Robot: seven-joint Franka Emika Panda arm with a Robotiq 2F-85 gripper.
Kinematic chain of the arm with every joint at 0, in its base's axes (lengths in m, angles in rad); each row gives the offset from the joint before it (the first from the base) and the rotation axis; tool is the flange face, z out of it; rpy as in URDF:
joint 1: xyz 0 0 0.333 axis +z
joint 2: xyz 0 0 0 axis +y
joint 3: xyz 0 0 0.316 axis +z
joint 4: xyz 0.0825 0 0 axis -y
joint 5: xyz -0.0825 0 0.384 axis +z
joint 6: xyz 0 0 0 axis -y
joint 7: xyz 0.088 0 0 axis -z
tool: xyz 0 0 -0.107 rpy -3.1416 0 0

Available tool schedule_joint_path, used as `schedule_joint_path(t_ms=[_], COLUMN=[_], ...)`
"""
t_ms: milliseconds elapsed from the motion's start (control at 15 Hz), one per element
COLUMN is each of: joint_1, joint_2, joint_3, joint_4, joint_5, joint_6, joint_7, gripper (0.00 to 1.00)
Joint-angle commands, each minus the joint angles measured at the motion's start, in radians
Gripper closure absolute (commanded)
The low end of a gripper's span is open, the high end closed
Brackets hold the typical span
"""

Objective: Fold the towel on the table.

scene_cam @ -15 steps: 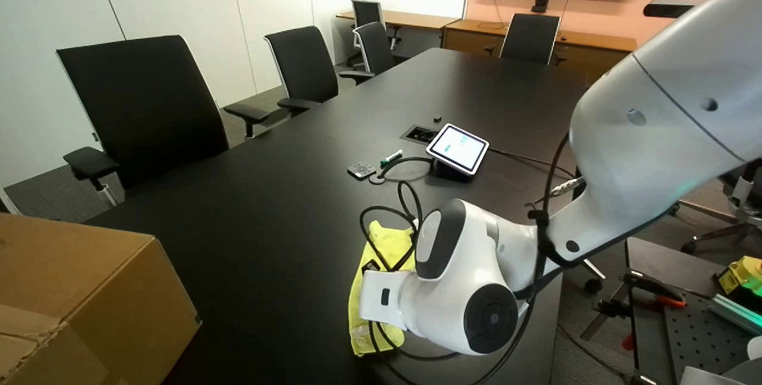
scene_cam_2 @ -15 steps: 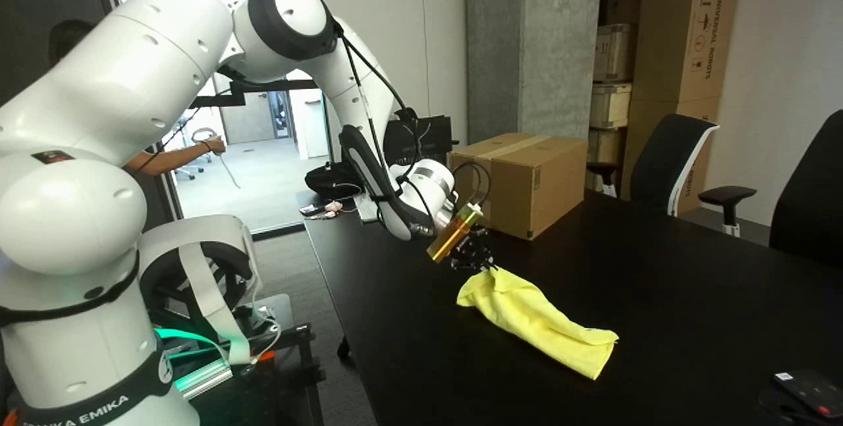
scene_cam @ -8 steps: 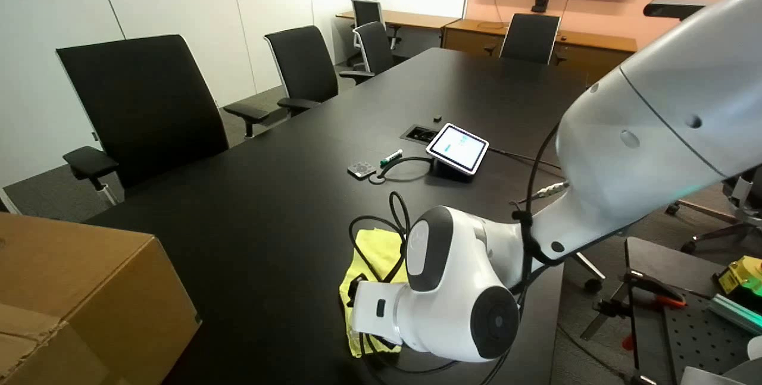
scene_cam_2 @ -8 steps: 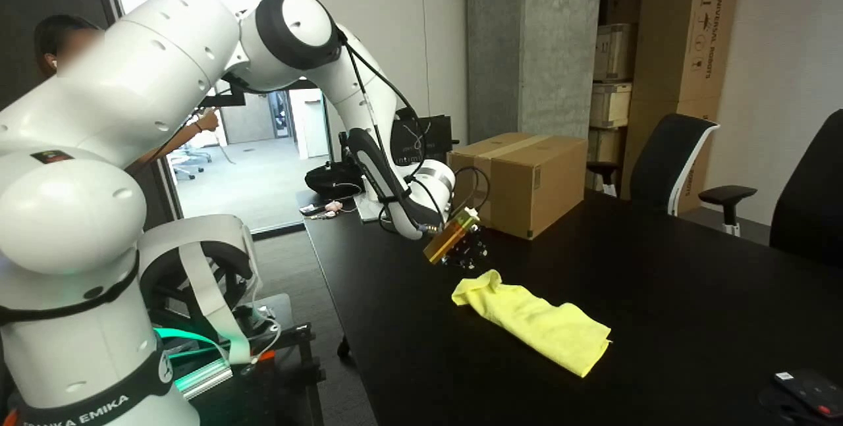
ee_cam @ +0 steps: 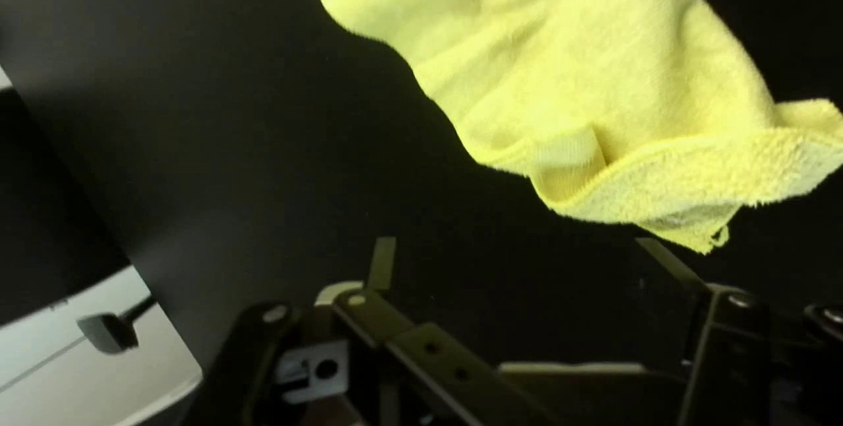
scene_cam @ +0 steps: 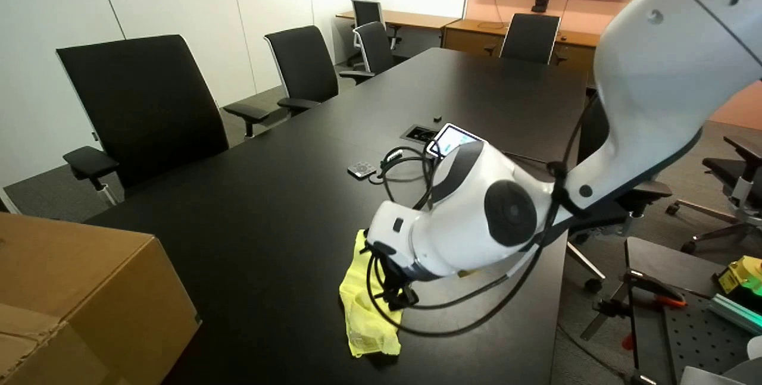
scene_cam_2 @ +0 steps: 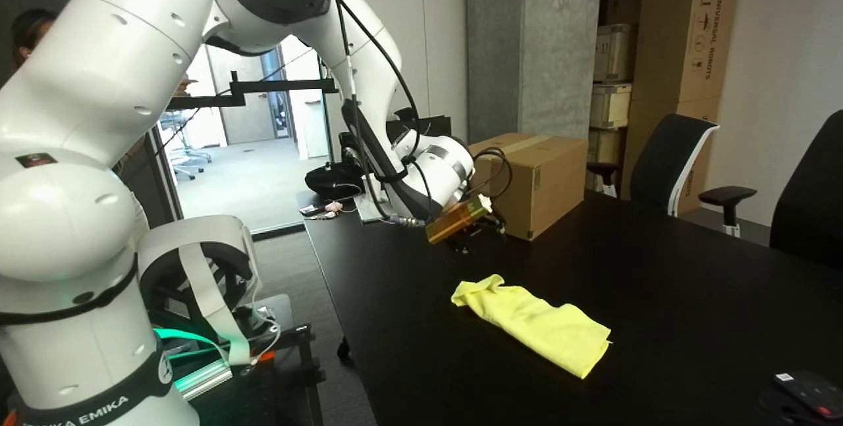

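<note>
The towel (scene_cam_2: pixel 537 330) is a yellow-green cloth lying as a long, narrow folded strip on the black table (scene_cam_2: pixel 658 288). Its end closest to the gripper is rumpled, with a lifted, curled edge that shows in the wrist view, where the towel (ee_cam: pixel 566 64) fills the upper right. My gripper (ee_cam: pixel 516 241) is open, fingers wide apart, with only dark tabletop visible between them. In an exterior view the gripper (scene_cam_2: pixel 484 235) hangs above the table beyond that rumpled end, apart from the cloth. The arm and cables hide part of the towel (scene_cam: pixel 360 307) in an exterior view.
A cardboard box (scene_cam_2: pixel 533 179) stands on the table behind the gripper. A tablet (scene_cam: pixel 452 140), partly covered by the arm, a small square pad (scene_cam: pixel 361 170) and a marker (scene_cam: pixel 393 156) lie farther along. A dark remote (scene_cam_2: pixel 810 392) sits near the table's front. Chairs (scene_cam: pixel 143 111) line the side.
The gripper has opened and let go of the towel's end, then risen and tilted away from it. That end has dropped to the table; the towel has shifted slightly.
</note>
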Motion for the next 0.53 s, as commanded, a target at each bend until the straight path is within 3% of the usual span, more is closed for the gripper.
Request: schedule_joint_path(t_ms=[0,467], joint_1=[-0.09,-0.225], joint_2=[-0.203,-0.568], joint_3=[-0.008,0.006], joint_4=[-0.218,-0.551], joint_5=[0.157,0.509], joint_6=[-0.022,-0.204], joint_7=[-0.109,-0.261], gripper=[0.0,0.0])
